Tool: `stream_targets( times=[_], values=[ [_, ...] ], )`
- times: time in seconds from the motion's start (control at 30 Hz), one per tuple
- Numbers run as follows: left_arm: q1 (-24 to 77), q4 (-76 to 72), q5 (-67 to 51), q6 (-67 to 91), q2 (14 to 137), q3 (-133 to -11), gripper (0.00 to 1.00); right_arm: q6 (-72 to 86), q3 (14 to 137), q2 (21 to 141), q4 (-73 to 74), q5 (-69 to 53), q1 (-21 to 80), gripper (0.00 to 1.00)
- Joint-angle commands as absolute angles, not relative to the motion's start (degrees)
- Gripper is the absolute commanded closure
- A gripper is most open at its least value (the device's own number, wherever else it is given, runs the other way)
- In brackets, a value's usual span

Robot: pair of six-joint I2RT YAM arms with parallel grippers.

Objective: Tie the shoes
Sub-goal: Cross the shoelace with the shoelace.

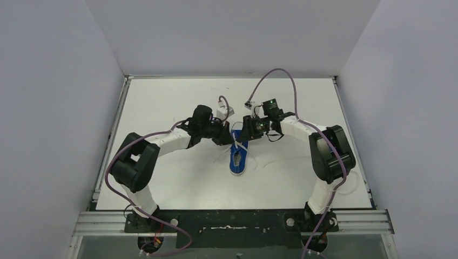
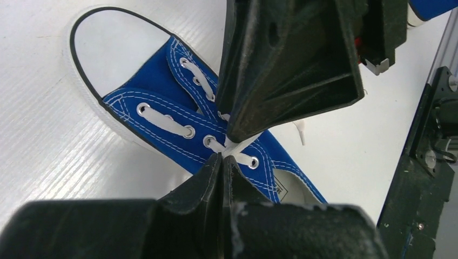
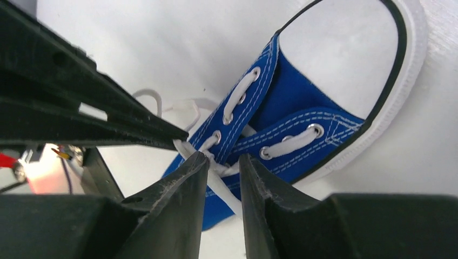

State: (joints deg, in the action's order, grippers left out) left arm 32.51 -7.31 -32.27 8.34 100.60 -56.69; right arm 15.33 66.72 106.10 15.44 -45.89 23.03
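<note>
Left gripper (image 2: pixel 222 157) is clamped on a white lace (image 2: pixel 233 144) at the upper eyelets. Right gripper (image 3: pixel 219 162) stands narrowly parted around a strand. The blue shoe (image 1: pixel 237 162) lies mid-table between both arms. Close the right, then draw both ends apart evenly without dragging the shoe

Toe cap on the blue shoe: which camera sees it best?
The left wrist view. The whole white toe cap shows there, big and sharp. The right wrist view shows it big too, but the picture's edge cuts off its tip. In the top external view the shoe is tiny, so the cap is hard to pick out.
</note>
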Motion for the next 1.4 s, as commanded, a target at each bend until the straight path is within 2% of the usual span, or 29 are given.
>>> stream_targets(
  times=[0.0, 0.1, 0.23, 0.57, 0.73, 1.1, 1.37],
  values=[
    [31.7, -6.2, -35.9, 9.3, 100.0, -60.6, 1.00, 2.6, 63.3, 99.2, 11.1, -47.0, 23.6, 0.68],
    [31.6, -4.7, -36.7, 10.0, 100.9, -61.8, 1.00, 1.4, 62.7, 99.3, 9.0, -45.8, 23.7, 0.65],
    [31.5, -3.2, -37.6, 9.5, 100.8, -62.4, 1.00, -1.8, 62.6, 98.5, 7.0, -44.9, 24.1, 0.67],
    [31.0, -1.5, -38.3, 7.8, 101.0, -62.5, 1.00, -12.4, 63.6, 99.7, 6.2, -52.1, 24.5, 0.84],
    [30.9, -1.3, -38.3, 5.1, 101.5, -62.8, 1.00, -9.7, 63.4, 100.4, 0.7, -51.0, 22.5, 0.84],
    [31.4, -6.7, -39.3, -5.7, 99.6, -58.8, 1.00, -18.5, 67.4, 105.0, 6.7, -61.4, 22.8, 0.80],
    [31.6, -7.5, -36.5, -8.6, 99.9, -58.8, 1.00, -16.3, 65.6, 104.8, 5.0, -63.6, 23.3, 0.84]
  ],
)
